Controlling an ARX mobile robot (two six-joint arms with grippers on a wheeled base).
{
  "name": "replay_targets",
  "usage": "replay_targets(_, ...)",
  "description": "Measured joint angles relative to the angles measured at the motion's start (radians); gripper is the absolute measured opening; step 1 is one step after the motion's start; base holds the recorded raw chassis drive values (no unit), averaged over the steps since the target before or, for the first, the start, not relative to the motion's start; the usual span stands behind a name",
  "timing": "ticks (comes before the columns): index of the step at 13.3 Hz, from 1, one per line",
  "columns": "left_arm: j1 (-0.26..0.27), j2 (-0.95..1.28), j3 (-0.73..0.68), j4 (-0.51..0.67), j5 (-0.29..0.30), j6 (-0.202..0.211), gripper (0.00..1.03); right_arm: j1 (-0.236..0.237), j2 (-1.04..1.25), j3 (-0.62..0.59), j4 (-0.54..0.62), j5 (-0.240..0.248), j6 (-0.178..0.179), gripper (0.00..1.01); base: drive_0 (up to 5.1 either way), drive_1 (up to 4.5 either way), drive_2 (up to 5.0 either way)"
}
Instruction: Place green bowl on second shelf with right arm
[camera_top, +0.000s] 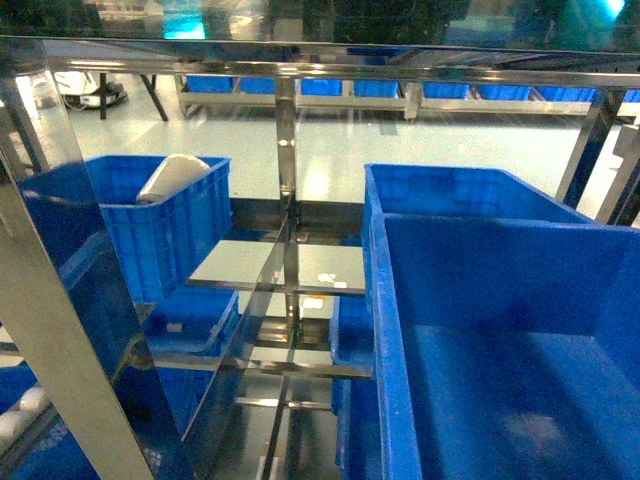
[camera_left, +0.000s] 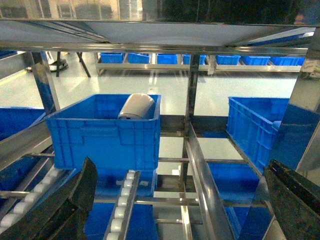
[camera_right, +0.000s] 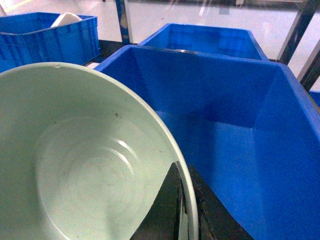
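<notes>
The green bowl (camera_right: 75, 160) fills the left of the right wrist view, pale mint and empty. My right gripper (camera_right: 184, 200) is shut on its rim, one dark finger inside the wall and one outside. The bowl hangs over the near left corner of a large blue crate (camera_right: 225, 130). That crate stands on the second shelf (camera_left: 122, 205), the steel rack level with roller rails. My left gripper (camera_left: 180, 167) is open, its black fingers (camera_left: 75, 200) wide apart with nothing between them. Neither gripper nor the bowl shows in the head view.
A second blue crate (camera_right: 205, 40) stands behind the near one. On the left, another crate (camera_top: 165, 225) holds a white roll-shaped object (camera_top: 172, 177). Steel uprights (camera_top: 286, 150) and a top shelf edge (camera_top: 320, 60) frame the opening. Lower levels hold more blue crates.
</notes>
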Motion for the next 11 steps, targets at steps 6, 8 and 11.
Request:
replay_targets(6, 0.0, 0.0, 0.0, 0.0, 0.0, 0.0, 0.98, -0.039, 1.048, 0.24, 0.623, -0.077, -0.107, 0.02, 0.0, 0.0, 0.0)
replay_targets(8, 0.0, 0.0, 0.0, 0.0, 0.0, 0.0, 0.98, -0.011, 1.206, 0.314, 0.62, -0.095, -0.119, 0.02, 0.0, 0.0, 0.0)
replay_targets(11, 0.0, 0.0, 0.0, 0.0, 0.0, 0.0, 0.98, 0.014, 1.284, 0.405, 0.611, -0.103, -0.11, 0.02, 0.0, 0.0, 0.0)
